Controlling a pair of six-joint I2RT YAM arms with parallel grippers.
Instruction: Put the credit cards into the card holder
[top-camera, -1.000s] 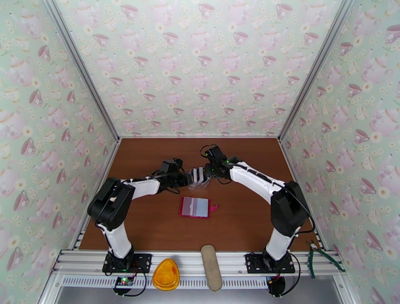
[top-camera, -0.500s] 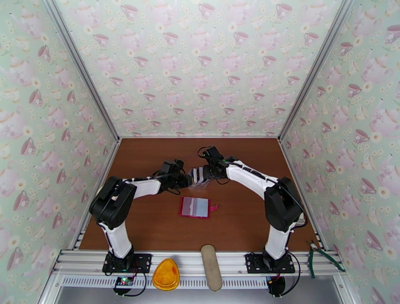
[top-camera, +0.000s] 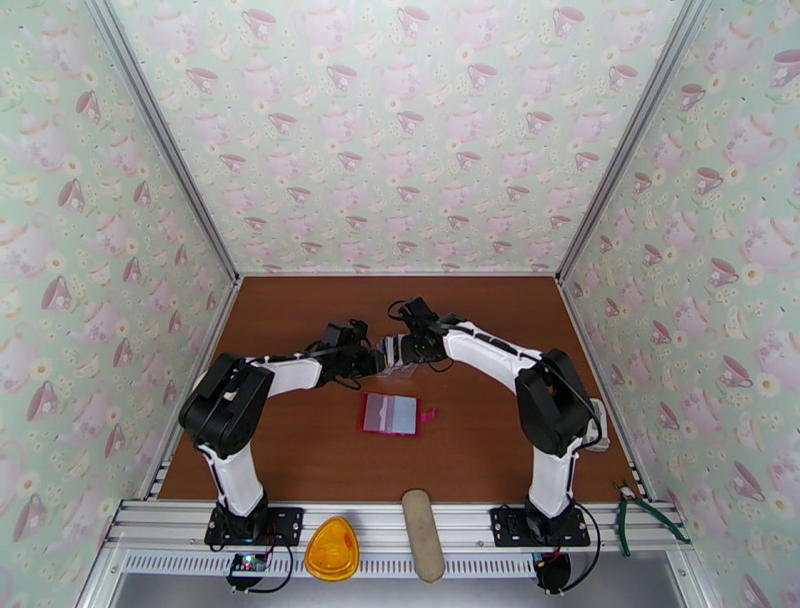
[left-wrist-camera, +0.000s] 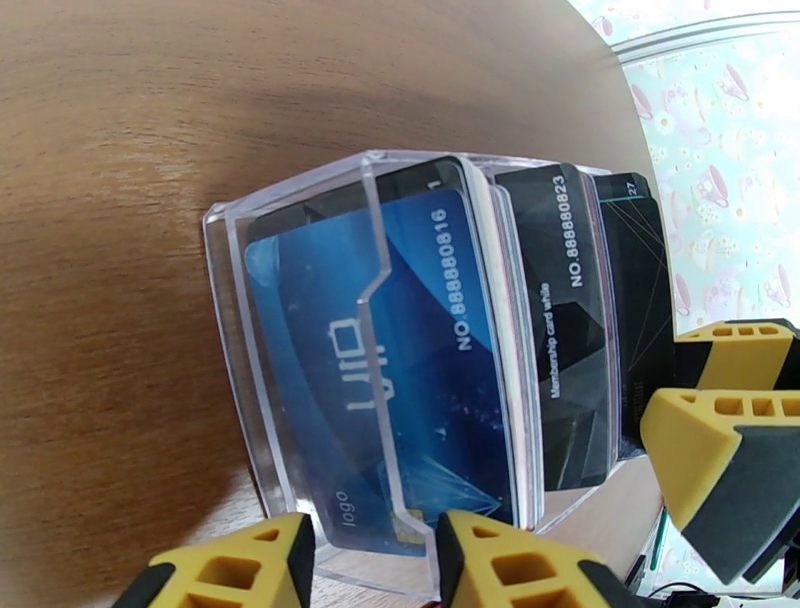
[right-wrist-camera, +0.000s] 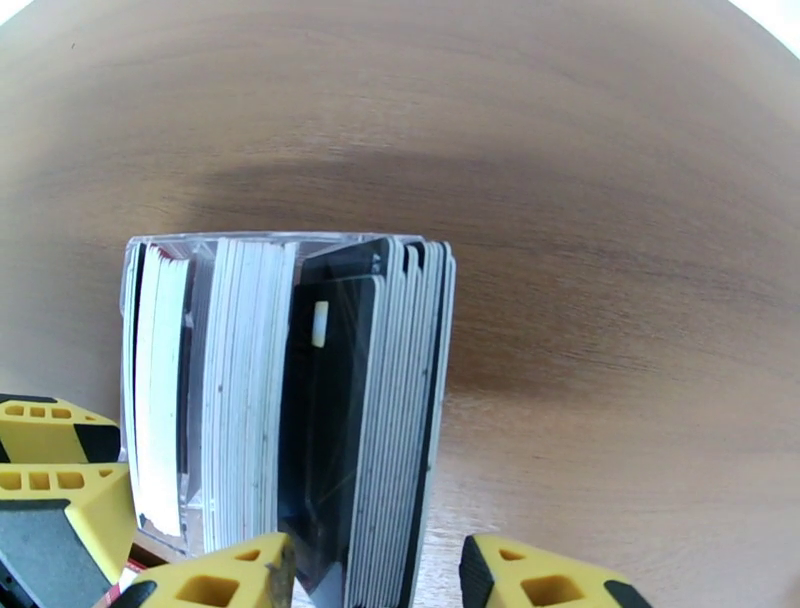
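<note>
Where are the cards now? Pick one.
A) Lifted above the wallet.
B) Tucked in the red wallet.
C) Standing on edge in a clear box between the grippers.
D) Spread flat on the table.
C: the cards stand on edge in the clear box, with the left gripper and right gripper at its sides, while the wallet lies open nearer the bases.
</note>
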